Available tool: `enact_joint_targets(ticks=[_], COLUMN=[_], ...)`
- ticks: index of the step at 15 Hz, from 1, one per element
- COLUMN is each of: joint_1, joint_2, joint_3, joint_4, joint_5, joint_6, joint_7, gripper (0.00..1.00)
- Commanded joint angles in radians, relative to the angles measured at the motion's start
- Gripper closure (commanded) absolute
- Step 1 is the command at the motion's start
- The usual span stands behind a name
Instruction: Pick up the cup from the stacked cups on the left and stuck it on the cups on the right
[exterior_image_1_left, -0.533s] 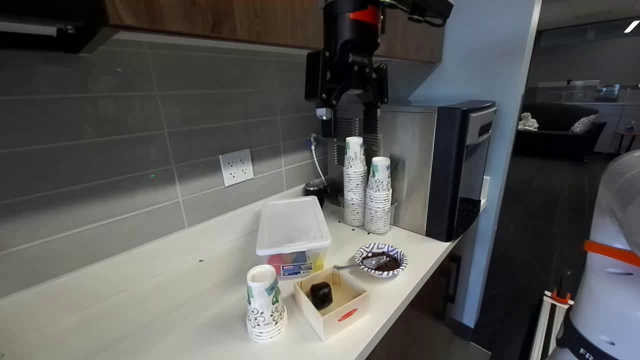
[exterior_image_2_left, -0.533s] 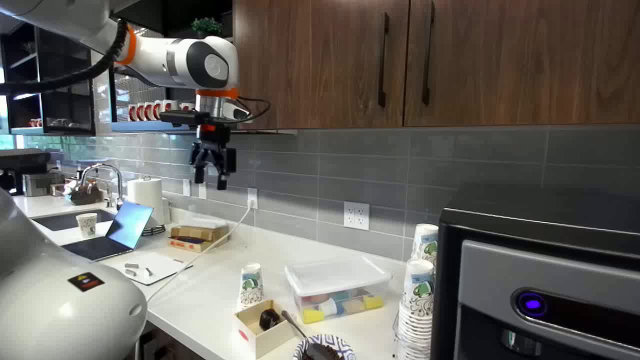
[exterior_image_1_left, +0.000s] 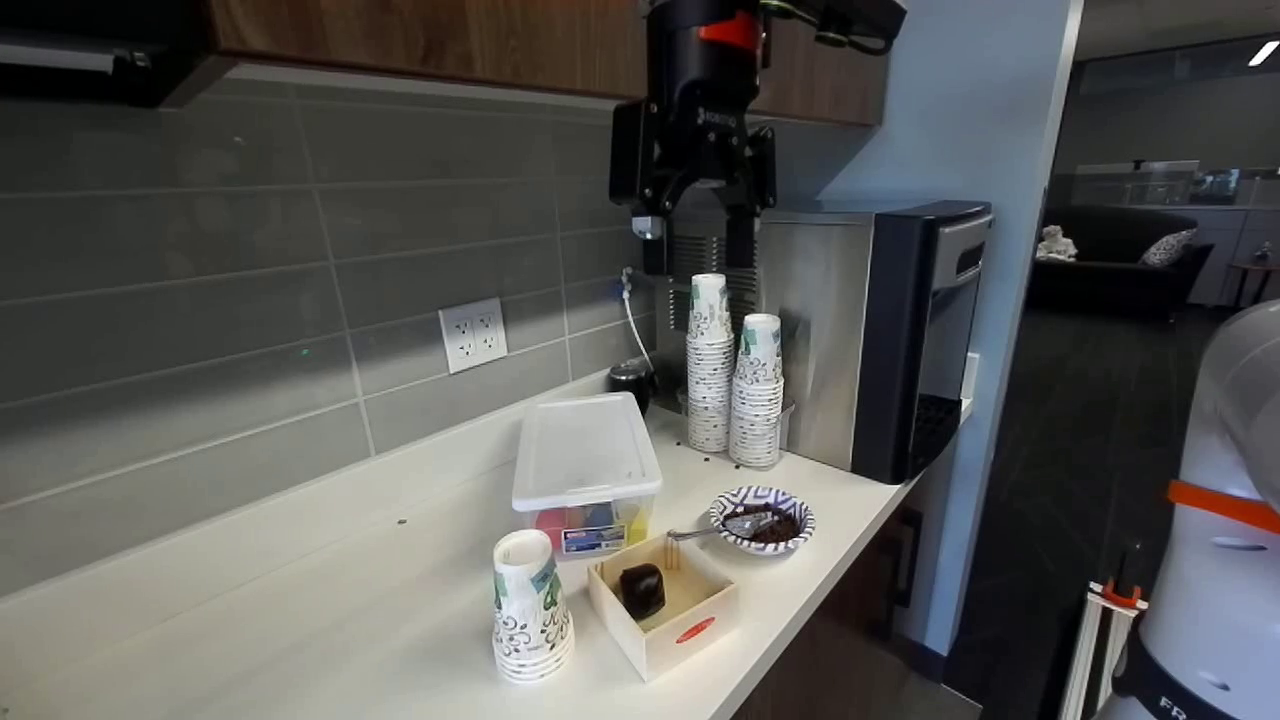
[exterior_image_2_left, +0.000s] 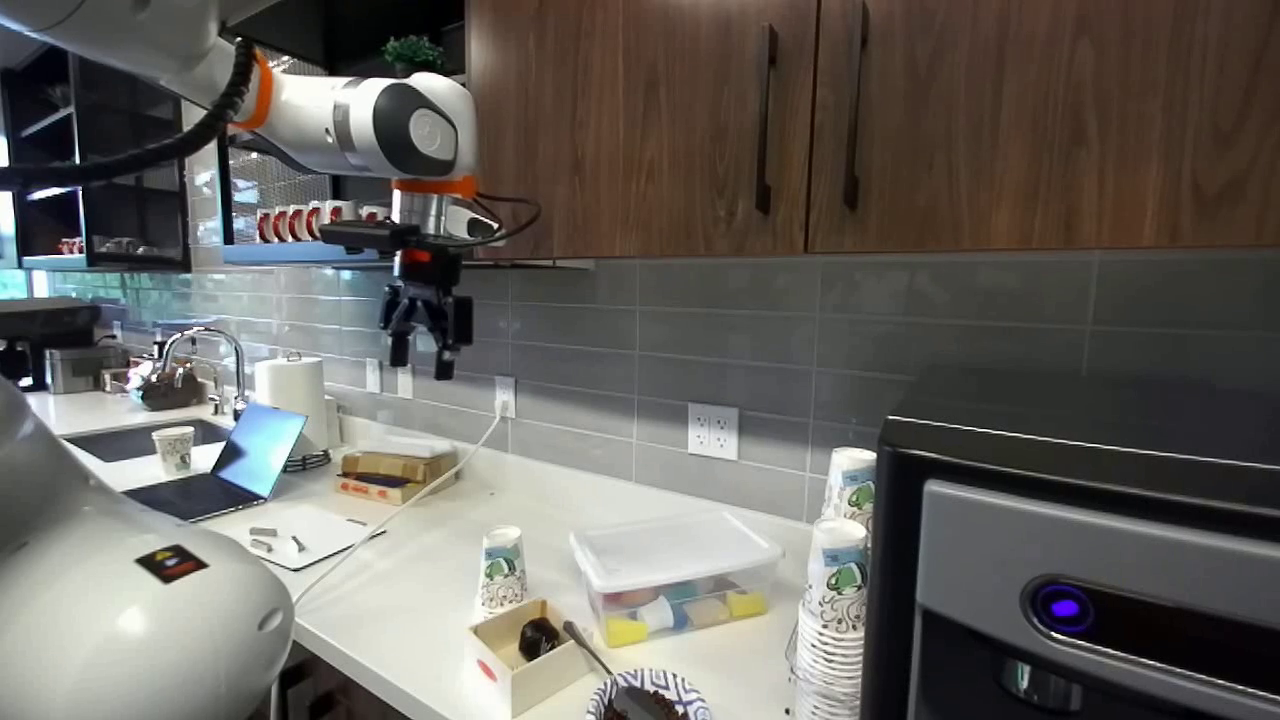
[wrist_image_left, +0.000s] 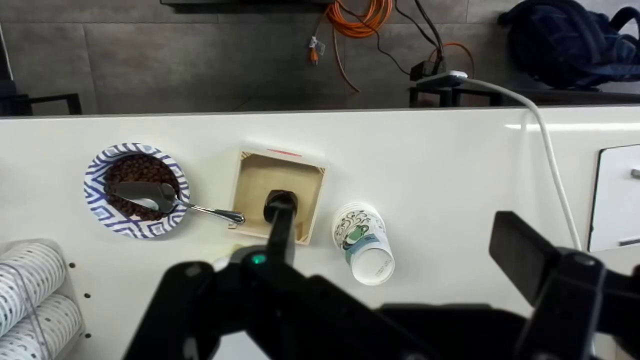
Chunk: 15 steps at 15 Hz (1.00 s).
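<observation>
White, the top cup (exterior_image_1_left: 527, 605) sits upside down on the short stack (exterior_image_1_left: 534, 666) beside the box (exterior_image_1_left: 668, 645). Above the tabletop (exterior_image_1_left: 350, 620) hangs the gripper (exterior_image_1_left: 699, 259), spread wide and empty. Tight nesting could lift several together; a crooked landing could topple a tall stack (exterior_image_1_left: 757, 415).

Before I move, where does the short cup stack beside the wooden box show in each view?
In an exterior view: short cup stack, near the bottom, left of centre; wooden box to its right.
In an exterior view: short cup stack, lower half, left of centre; wooden box just below it.
Wrist view: short cup stack, right of and below centre; wooden box to its upper left.
Shared landmark: the wooden box.
</observation>
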Motion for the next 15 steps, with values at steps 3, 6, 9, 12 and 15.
enact_joint_targets(ticks=[3,6,9,12,15], joint_1=[-0.023,-0.029,-0.038,-0.033,-0.028], joint_2=[0.088,0.177,0.297,0.415,0.520], joint_3=[-0.003,-0.005,0.001,-0.009,-0.019], joint_4=[-0.034,-0.056,-0.053,-0.039,-0.030], joint_5=[0.003,-0.002,-0.030,-0.041,-0.046], joint_6=[0.135,0.259,0.368,0.467,0.567], joint_7=[-0.017,-0.017,0.004,-0.007,-0.007], gripper=[0.00,0.00,0.00,0.00,0.00])
